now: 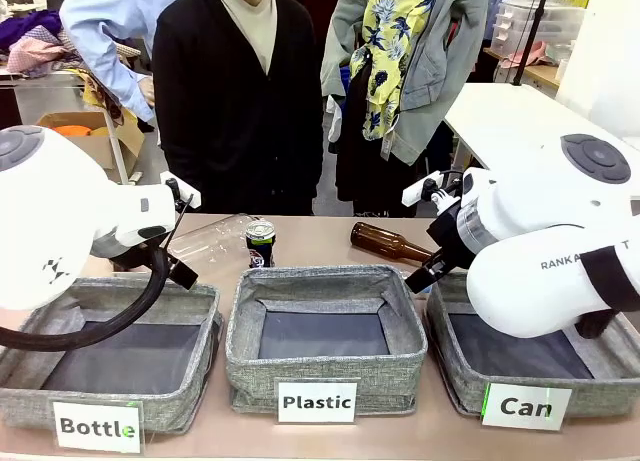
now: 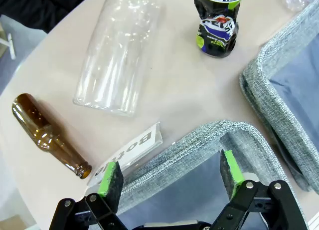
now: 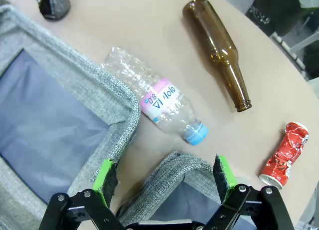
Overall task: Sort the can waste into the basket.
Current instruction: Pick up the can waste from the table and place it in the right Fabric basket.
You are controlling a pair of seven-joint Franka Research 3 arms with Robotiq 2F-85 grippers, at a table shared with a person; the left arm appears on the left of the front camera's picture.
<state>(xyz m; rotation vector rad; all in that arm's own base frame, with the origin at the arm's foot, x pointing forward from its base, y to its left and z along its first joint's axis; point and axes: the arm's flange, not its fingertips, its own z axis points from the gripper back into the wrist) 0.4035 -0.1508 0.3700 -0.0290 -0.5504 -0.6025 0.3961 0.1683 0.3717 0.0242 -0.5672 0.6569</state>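
A black can (image 1: pixel 260 243) with green-white print stands upright on the table behind the middle basket; the left wrist view has it, dented, far ahead of my open left gripper (image 2: pixel 170 174). A crushed red can (image 3: pixel 284 155) lies on the table to the right of my open right gripper (image 3: pixel 164 175). This gripper hovers over a corner of the grey basket (image 3: pixel 185 166) with nothing between its fingers. That basket (image 1: pixel 600 396) carries the white "Can" card (image 1: pixel 525 406) at the front right. My left gripper hangs over the "Bottle" basket's corner (image 2: pixel 199 137).
Three grey baskets stand in a row: "Bottle" (image 1: pixel 190 406), "Plastic" (image 1: pixel 400 376) and "Can". Brown glass bottles (image 1: pixel 390 243) (image 2: pixel 47 135), a clear plastic bottle (image 2: pixel 119 50) and a crumpled pink-labelled one (image 3: pixel 154 108) lie behind them. A person (image 1: pixel 235 91) stands at the far side.
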